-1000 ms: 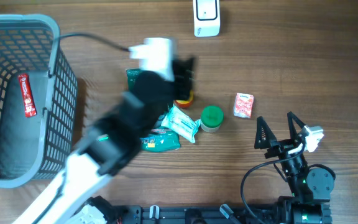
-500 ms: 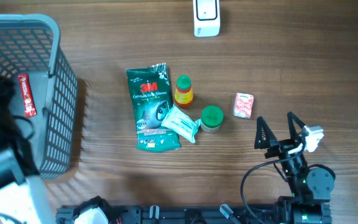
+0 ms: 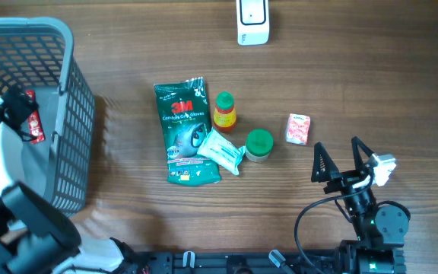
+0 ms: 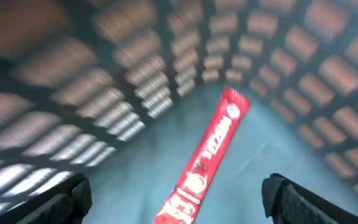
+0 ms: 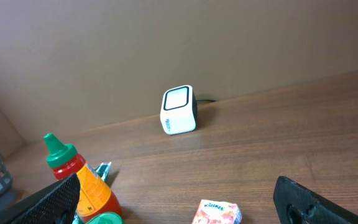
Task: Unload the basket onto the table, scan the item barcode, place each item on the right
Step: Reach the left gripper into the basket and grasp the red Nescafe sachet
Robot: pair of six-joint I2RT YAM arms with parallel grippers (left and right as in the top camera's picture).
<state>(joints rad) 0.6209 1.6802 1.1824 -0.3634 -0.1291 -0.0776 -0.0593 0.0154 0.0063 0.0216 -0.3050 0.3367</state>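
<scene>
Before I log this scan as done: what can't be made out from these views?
- Red packet's print and barcode: blurred in the left wrist view, too small overhead.
- Part of the 3M pack: overhead, the tissue pack lies over it.
- Pink carton: right wrist view, cut off by the bottom edge.
- What is under the green lid: overhead, the lid covers it.

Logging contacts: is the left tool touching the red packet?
Apart. Left wrist view: red packet lies between the left tool's spread fingers, gaps either side.
</scene>
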